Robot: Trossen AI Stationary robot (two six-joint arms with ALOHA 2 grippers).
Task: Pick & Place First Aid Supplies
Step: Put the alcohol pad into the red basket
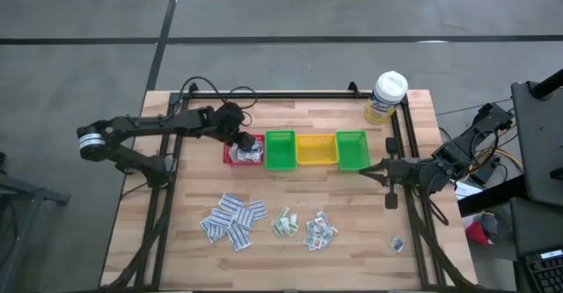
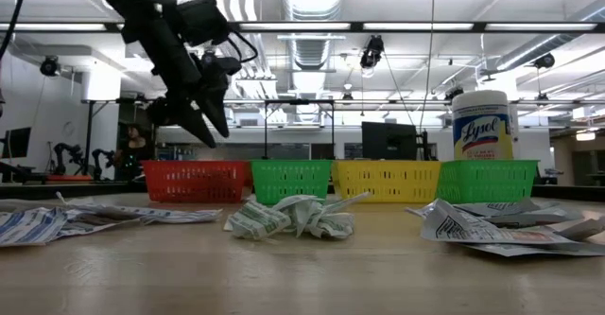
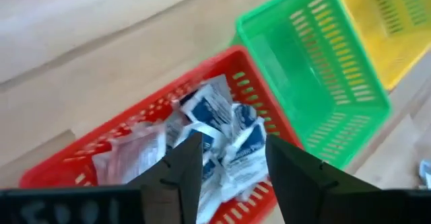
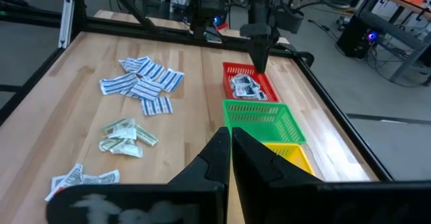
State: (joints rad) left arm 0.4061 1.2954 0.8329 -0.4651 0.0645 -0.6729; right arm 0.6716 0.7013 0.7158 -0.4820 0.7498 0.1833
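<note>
Left pincer [image 3: 229, 173] held spread above red bin [image 1: 230, 157] so packets [image 3: 215, 126] land inside; right pincer [image 4: 227, 153] parked shut at tabletop [image 1: 176, 231] edge.

I see white packets [image 1: 235, 220] heaped in three loose piles on the table [image 1: 176, 240], more crumpled in the red bin [image 1: 230, 156].

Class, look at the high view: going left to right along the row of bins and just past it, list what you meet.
red bin → green bin → yellow bin → second green bin → right gripper
</note>
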